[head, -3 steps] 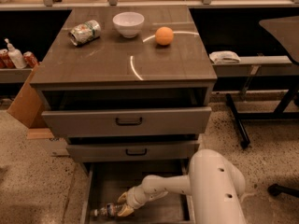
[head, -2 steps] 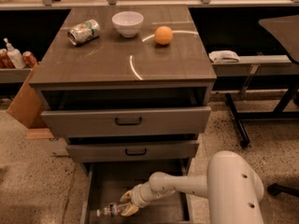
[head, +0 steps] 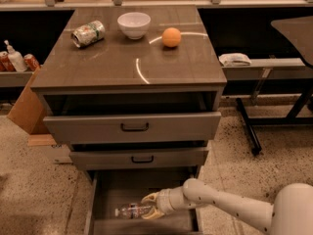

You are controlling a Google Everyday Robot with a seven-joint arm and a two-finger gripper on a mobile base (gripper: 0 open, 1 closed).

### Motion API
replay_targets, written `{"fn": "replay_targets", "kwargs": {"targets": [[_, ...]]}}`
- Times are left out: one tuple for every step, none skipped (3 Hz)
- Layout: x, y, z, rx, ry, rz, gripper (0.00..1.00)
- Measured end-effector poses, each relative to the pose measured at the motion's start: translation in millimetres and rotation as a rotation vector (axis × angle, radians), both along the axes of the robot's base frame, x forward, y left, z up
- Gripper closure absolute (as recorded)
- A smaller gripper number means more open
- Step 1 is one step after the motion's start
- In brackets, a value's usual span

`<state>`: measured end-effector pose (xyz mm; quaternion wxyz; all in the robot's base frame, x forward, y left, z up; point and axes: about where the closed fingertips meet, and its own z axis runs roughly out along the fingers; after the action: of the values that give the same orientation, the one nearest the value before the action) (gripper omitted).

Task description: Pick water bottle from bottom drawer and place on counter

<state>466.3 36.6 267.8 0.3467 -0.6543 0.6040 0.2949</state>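
The white smooth-shelled robot arm [head: 230, 208] came in from a bulky rounded shoulder housing [head: 293, 210] at 4 o'clock of the view; it stretched almost level toward 9 o'clock, small black dots speckling its shell; a rounded joint [head: 193, 192] bulged behind the wrist; the pale cream two-finger gripper [head: 149, 206] sat low at 6 o'clock, pointing toward 9 o'clock.

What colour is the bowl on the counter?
The bowl is white, camera view; the gripper is in the bottom drawer.

A high frontal camera looks down over the counter [head: 98, 62] at the end effector [head: 148, 206], seemingly inside the bottom drawer [head: 117, 187].
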Motion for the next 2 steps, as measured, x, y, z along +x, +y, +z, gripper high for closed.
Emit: {"fn": "replay_targets", "kwargs": {"targets": [[1,0,8,0.000,-0.010,0.008,1.00],[8,-5,72,0.013,-0.101,0.038,1.00]]}}
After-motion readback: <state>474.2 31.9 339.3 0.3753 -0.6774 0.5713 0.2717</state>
